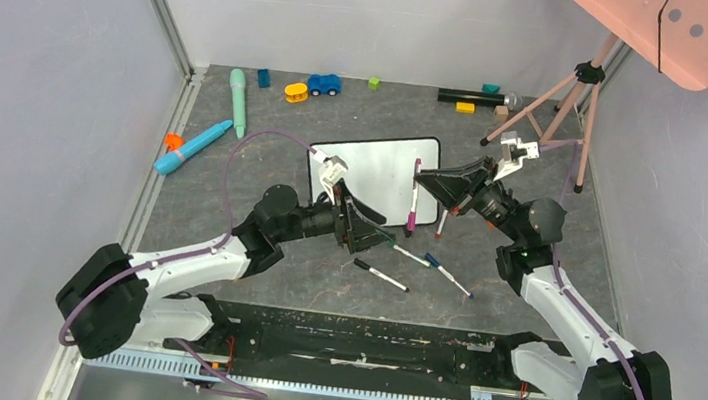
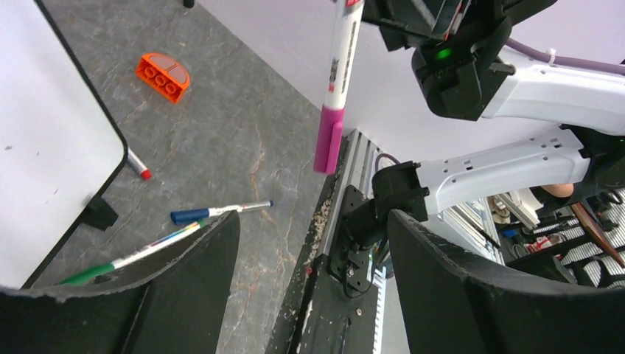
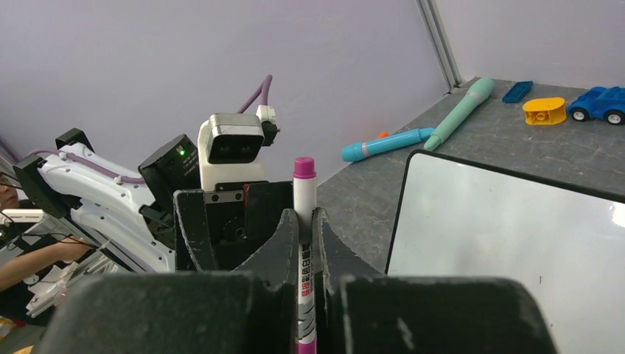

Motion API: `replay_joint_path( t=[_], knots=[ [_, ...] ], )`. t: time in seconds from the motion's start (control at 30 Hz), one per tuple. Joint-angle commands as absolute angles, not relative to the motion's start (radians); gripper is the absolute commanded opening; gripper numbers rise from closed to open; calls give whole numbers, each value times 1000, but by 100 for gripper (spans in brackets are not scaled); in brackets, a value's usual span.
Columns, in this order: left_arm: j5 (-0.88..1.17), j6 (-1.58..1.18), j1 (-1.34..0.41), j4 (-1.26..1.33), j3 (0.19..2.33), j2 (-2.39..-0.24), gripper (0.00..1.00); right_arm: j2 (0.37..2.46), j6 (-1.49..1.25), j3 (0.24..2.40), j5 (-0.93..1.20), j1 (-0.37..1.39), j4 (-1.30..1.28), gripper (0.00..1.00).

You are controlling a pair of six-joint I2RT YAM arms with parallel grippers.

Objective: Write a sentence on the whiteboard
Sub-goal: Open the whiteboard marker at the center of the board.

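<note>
Right gripper (image 3: 304, 225) clamped the capped marker (image 2: 340, 59); left gripper (image 2: 311, 225) gaped, facing its cap (image 2: 329, 136) — probably to uncap it.

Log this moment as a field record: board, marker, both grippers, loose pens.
whiteboard: lying on the table, no writing visible
pink marker: held upright, pink cap on its lower end
right gripper: shut on the pink marker
left gripper: open, holding nothing, not touching the marker
loose pens: blue-capped pen, green pen and red-tipped pen on the table by the board's edge
task state: writing not yet begun
</note>
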State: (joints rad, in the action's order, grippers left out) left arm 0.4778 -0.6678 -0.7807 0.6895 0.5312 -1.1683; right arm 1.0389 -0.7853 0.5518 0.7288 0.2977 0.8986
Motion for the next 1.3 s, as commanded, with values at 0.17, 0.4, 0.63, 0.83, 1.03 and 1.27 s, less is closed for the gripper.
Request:
replay_joint_path(
  t=[0.17,0.4,0.63,0.83,1.03,1.27],
  knots=[
    [519,-697,-804,804,623,-1242,69,1046,-773,601,638,375,859,0],
    [532,-702,-822,859,631,-1281,54,1051,-762,612,593,419,862,0],
    [537,-703,-828,865,634,-1292,23,1060,-752,618,578,445,862,0],
    [539,-614,-828,793,615,-1235,2,1047,-675,643,596,448,735,29],
    [538,-314,-828,426,620,-1106,2,1033,-320,858,500,448,115,81],
    [426,-141,-855,322,521,-967,2,1153,-33,1124,610,447,-429,79]
  ],
)
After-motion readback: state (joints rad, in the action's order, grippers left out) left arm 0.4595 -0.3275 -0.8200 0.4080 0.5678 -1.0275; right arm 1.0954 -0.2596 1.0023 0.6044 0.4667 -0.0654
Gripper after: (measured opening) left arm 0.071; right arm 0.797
